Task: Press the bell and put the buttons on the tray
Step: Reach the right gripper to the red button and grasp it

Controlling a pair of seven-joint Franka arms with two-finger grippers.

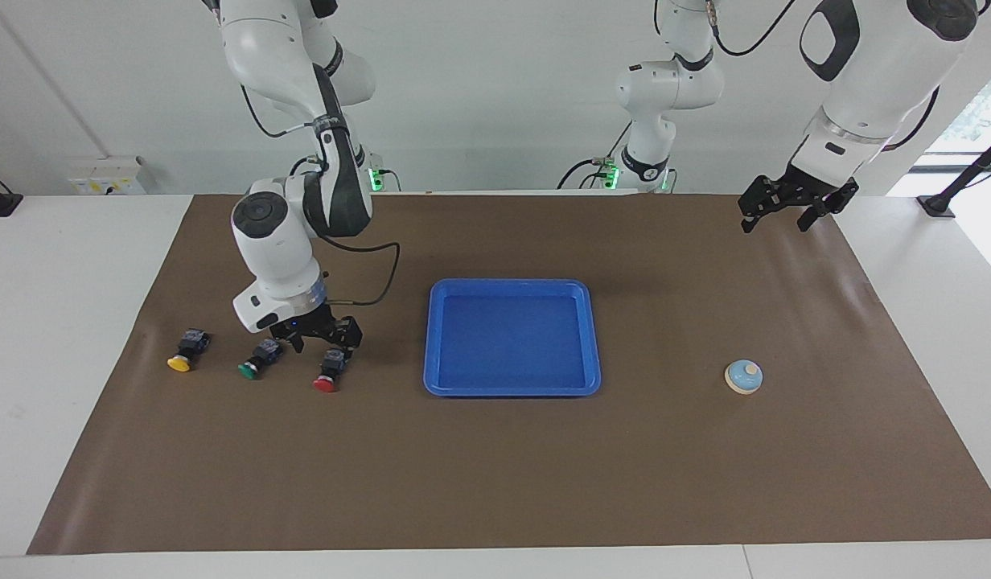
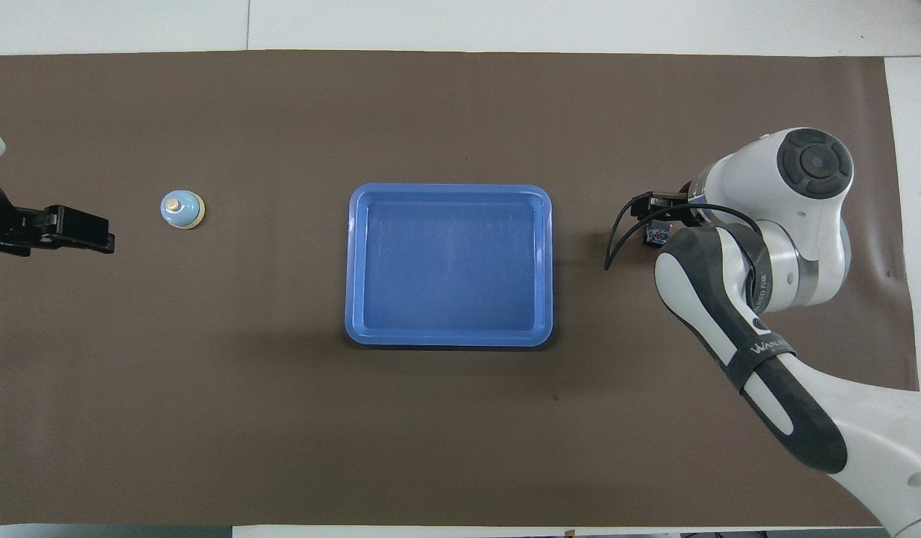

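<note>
- The right gripper is hanging low over the brown mat at the right arm's end of the table, its fingers spread apart and holding nothing.
- It is sitting above the black body of the red button, with the green button off to its side, and whether a fingertip is touching either one cannot be told.
- In the overhead view the right arm is covering most of the buttons, leaving only a bit of one body showing by the gripper.
- The three buttons are lying on their sides in a row on the mat, caps pointing away from the robots, with the yellow button lying at the outer end of the row, apart from the gripper.
- The red button is lying closest to the tray, well apart from its rim.
- The blue tray is sitting in the middle of the mat with nothing in it.
- The bell is standing upright on the mat toward the left arm's end of the table, well apart from the tray.
- The left gripper is waiting in the air over the mat at the left arm's end, its fingers spread and holding nothing.
</note>
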